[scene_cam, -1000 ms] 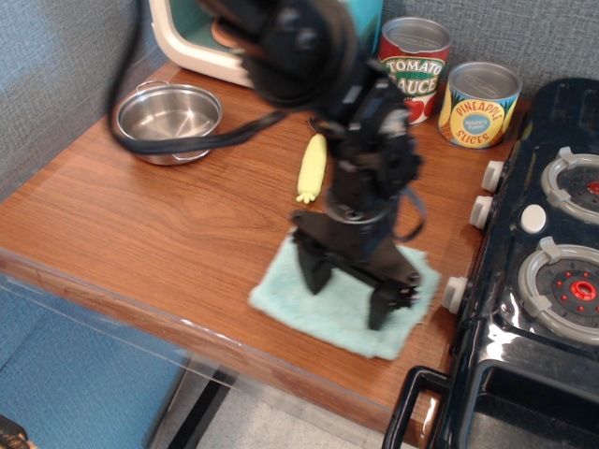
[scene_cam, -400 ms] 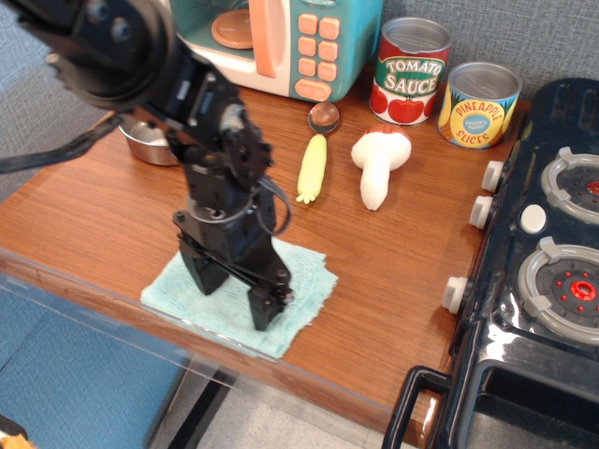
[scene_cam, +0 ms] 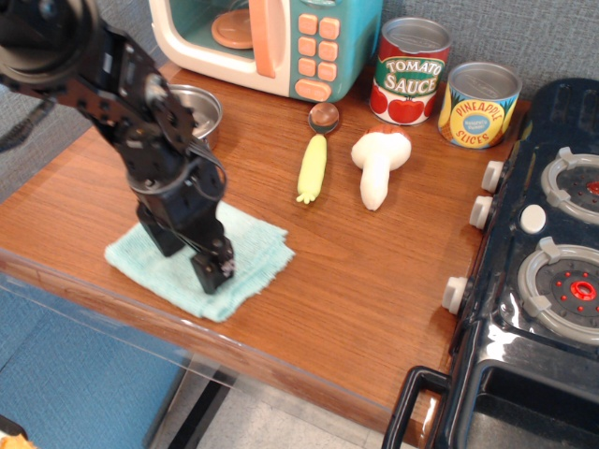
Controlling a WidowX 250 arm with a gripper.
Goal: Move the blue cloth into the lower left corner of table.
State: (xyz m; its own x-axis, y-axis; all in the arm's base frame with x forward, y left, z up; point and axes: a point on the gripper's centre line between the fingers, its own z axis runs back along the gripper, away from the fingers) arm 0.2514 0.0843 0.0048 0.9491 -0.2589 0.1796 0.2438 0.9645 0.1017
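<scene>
The blue cloth lies flat on the brown wood table, near its front left edge. My black gripper points down onto the cloth. Its two fingers stand apart, and both fingertips press on the cloth's surface. The arm rises up and to the left, hiding the middle of the cloth and part of the steel pot.
A steel pot sits behind the arm at the back left. A toy microwave, tomato sauce can and pineapple can line the back. A spoon with a yellow-green handle and a mushroom lie mid-table. A black toy stove fills the right side.
The gripper and the cloth under it have slid left together, from beside the stove to the table's front left area. The cloth has stayed flat.
</scene>
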